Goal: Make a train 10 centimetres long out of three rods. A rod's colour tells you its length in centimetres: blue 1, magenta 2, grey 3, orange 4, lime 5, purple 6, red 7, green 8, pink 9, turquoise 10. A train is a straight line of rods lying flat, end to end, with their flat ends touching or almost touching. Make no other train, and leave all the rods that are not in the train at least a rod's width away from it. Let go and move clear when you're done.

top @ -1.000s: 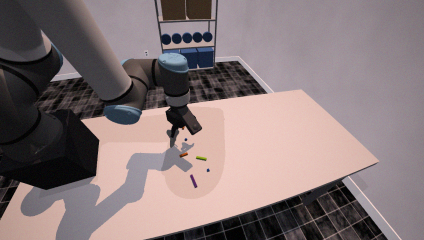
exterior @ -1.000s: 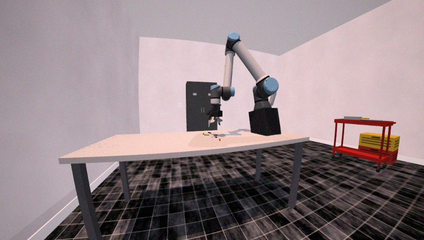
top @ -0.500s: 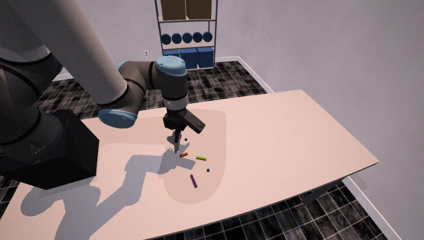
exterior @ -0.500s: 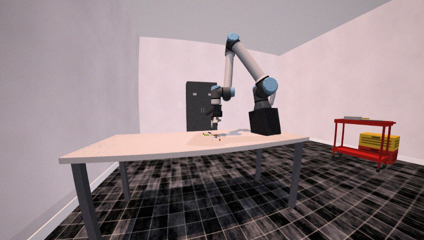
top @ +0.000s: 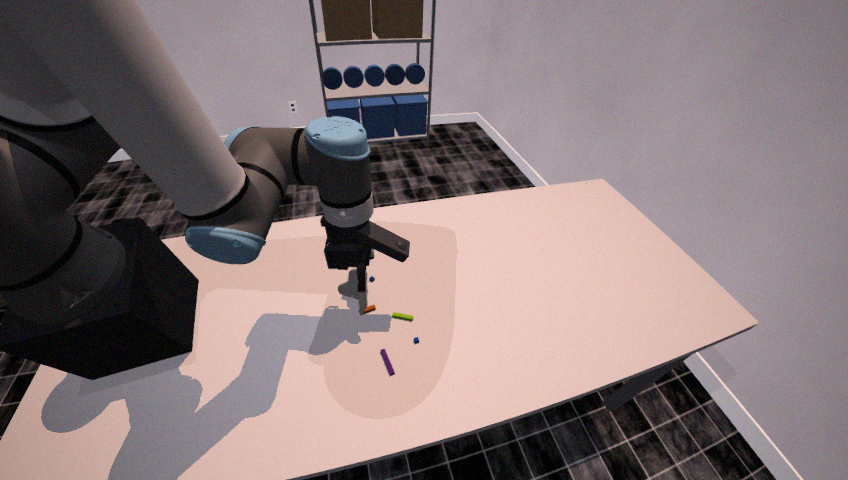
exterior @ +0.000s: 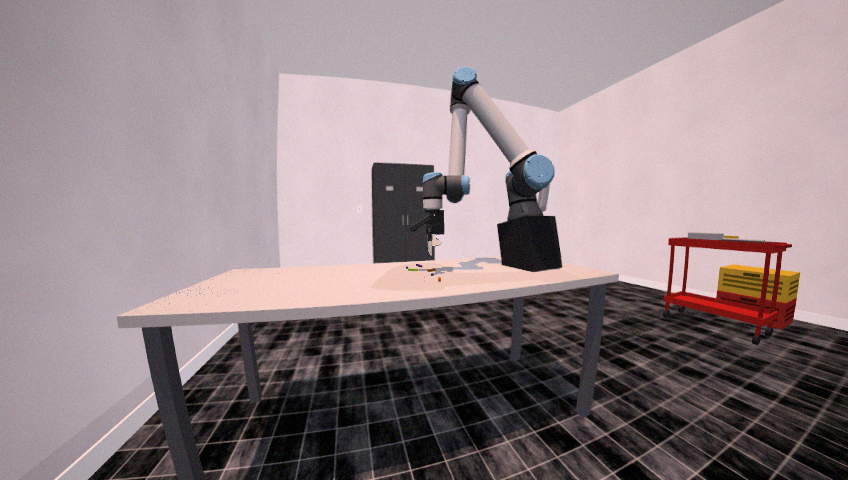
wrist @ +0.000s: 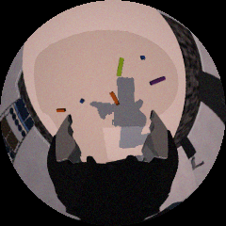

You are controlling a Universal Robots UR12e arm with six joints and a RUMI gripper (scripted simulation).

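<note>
Table (top: 595,249); shelf rack (top: 432,59) behind.

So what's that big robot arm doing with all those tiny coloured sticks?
The arm is meant to line three rods up into a train, but it has not started building yet. Its tool hangs open and empty above the table, close to an orange rod. The lime rod, the purple rod and two little blue rods lie scattered, none touching end to end.
</note>
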